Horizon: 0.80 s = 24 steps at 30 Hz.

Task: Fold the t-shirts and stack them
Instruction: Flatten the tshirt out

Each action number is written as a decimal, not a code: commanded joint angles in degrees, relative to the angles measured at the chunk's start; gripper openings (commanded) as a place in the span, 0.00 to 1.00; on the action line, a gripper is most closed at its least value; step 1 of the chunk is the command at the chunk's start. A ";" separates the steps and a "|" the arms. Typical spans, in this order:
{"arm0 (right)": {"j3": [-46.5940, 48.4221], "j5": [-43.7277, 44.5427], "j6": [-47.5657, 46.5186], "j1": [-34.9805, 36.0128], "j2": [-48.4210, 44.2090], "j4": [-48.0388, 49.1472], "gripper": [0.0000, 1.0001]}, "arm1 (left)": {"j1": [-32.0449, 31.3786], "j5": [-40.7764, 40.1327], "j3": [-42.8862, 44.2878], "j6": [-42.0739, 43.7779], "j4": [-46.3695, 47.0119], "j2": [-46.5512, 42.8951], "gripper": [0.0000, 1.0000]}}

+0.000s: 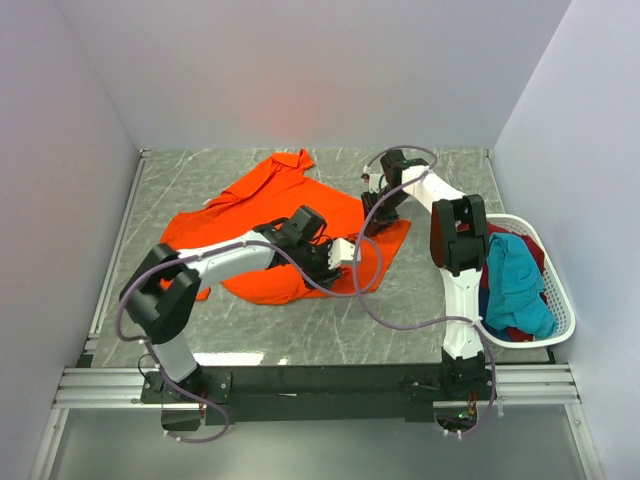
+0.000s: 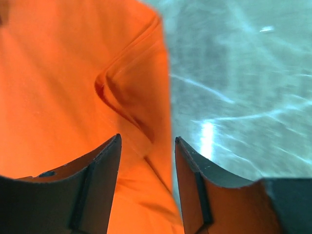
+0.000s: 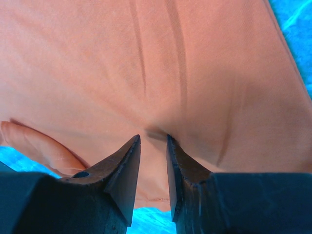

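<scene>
The bright orange t-shirt (image 1: 270, 195) lies crumpled and partly spread on the grey marbled table. My left gripper (image 1: 350, 252) is at its near right edge; in the left wrist view the gripper (image 2: 147, 141) is open, its jaws straddling the shirt's hem (image 2: 73, 73). My right gripper (image 1: 375, 222) is at the shirt's right corner; in the right wrist view the gripper (image 3: 153, 138) is nearly closed on a pinch of orange cloth (image 3: 146, 58), with creases running to the tips. A teal shirt (image 1: 515, 280), a dark red one (image 1: 535, 250) and a blue one (image 1: 483, 300) lie in the basket.
The white plastic basket (image 1: 560, 290) stands at the table's right edge beside the right arm. White walls close in the table at the back and both sides. Purple cables loop from both arms over the table's near part.
</scene>
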 commanded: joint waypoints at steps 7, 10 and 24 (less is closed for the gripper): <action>0.96 -0.80 -0.15 -1.72 -0.07 -0.88 0.36 | -0.77 -10.79 0.16 -1.52 6.09 7.45 0.52; 0.70 -0.71 -0.24 -1.90 0.11 -0.88 0.36 | -0.77 -10.71 -0.27 -0.29 5.21 8.24 0.51; 0.61 -0.28 -0.50 -2.34 0.90 -0.35 0.36 | -0.86 -10.53 -1.24 -1.26 5.56 4.11 0.52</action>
